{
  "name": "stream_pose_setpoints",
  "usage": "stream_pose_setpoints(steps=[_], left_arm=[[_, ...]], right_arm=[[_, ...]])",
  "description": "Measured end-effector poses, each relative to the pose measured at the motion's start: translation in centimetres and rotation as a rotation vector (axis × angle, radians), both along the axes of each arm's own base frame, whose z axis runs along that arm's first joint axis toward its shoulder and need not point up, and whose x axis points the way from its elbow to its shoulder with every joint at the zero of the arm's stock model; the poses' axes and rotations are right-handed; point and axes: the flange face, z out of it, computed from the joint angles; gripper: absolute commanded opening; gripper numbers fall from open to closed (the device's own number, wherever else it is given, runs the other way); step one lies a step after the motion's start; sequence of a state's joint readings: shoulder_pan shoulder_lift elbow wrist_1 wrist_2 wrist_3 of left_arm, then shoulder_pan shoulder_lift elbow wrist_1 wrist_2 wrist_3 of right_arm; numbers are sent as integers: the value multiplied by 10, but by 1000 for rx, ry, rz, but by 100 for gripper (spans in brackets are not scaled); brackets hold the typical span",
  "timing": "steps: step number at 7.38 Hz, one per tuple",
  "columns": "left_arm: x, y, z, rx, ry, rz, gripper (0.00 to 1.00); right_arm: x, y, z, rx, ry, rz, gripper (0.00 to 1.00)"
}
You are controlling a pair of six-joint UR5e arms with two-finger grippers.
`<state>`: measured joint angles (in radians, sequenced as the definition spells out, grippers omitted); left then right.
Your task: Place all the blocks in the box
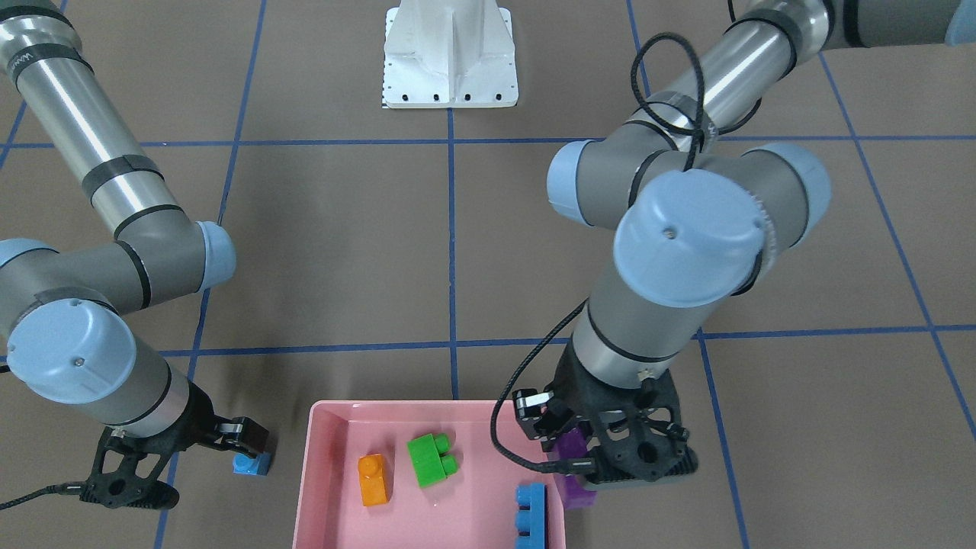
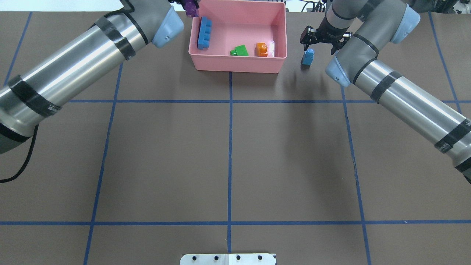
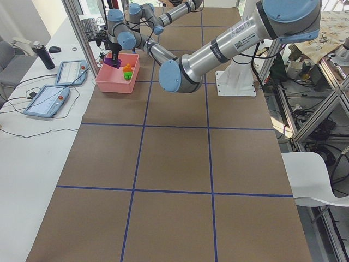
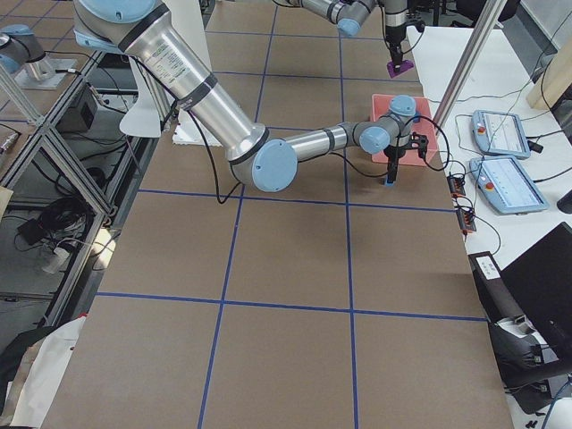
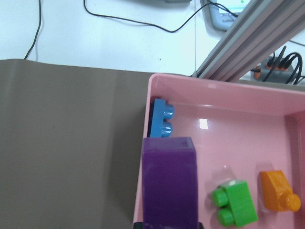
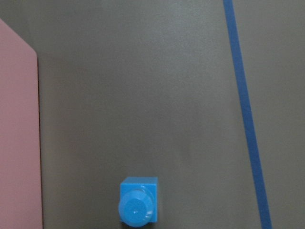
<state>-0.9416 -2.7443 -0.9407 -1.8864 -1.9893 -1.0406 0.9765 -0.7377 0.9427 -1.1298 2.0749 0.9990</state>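
The pink box [image 1: 320,457] [image 2: 235,64] holds an orange block [image 1: 374,479] [image 2: 262,49], a green block [image 1: 432,459] [image 2: 240,50] and a long blue block [image 1: 531,515] [image 2: 204,33]. My left gripper [image 1: 570,461] [image 2: 190,6] is shut on the purple block [image 1: 581,494] [image 5: 169,181] and holds it above the box's left-end wall [image 5: 147,143]. The light-blue cube [image 1: 252,463] [image 2: 308,57] [image 6: 138,205] stands on the table just outside the box's other end. My right gripper [image 1: 242,438] [image 2: 323,39] is open, hovering close over the cube without holding it.
The white robot base [image 1: 450,57] stands at the table's near edge. Beyond the box a white side table carries tablets [image 3: 70,72], cables and an aluminium post [image 5: 257,38]. Blue tape lines [image 2: 230,147] cross the brown table.
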Motion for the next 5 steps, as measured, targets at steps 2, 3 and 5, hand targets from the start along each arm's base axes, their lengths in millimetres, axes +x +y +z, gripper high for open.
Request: stream_pose_setpoints(steps=[2,3,5], left_arm=[[61,1,2,36,-32,-73,38],[86,1,10,65,-55,-101,99],[98,-1,-4,106,-50,-127,100]], right_arm=[[-21,-4,9,10,-10,30,100],[-28,-6,8,10,-6,34,95],[-37,-8,14,-2,7,35,0]])
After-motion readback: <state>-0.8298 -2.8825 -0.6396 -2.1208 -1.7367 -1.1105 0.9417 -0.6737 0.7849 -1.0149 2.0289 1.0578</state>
